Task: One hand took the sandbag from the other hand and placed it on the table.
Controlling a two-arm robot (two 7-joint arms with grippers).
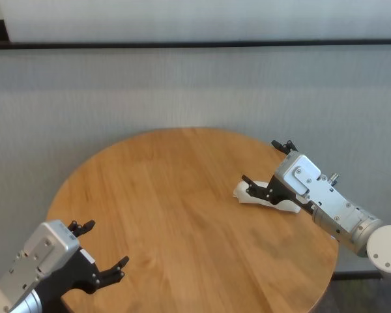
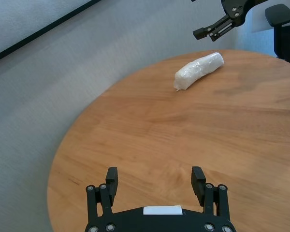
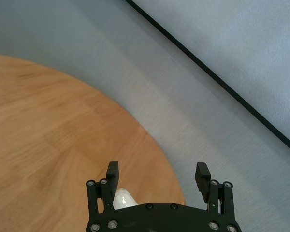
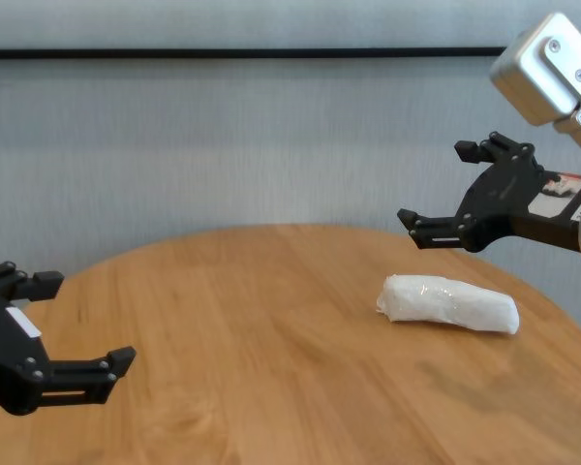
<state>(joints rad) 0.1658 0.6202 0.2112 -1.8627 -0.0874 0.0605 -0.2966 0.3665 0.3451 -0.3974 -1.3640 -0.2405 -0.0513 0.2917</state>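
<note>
The sandbag (image 4: 451, 303) lies on the round wooden worktop (image 4: 271, 368) beneath the raised, empty, wide-spread right hand (image 4: 445, 194), the left hand (image 4: 82, 325) likewise agape near the front edge.

Grey wall (image 1: 182, 91) w/ black strip (image 1: 182, 44); office chair (image 2: 280, 19).

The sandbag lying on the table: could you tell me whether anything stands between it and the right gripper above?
Nothing visible does. The sandbag lies on the table, and the open right gripper hangs above it with only air between.

Sandbag (image 4: 448, 303) on table (image 4: 271, 368), right end effector (image 4: 448, 192) open above
</note>
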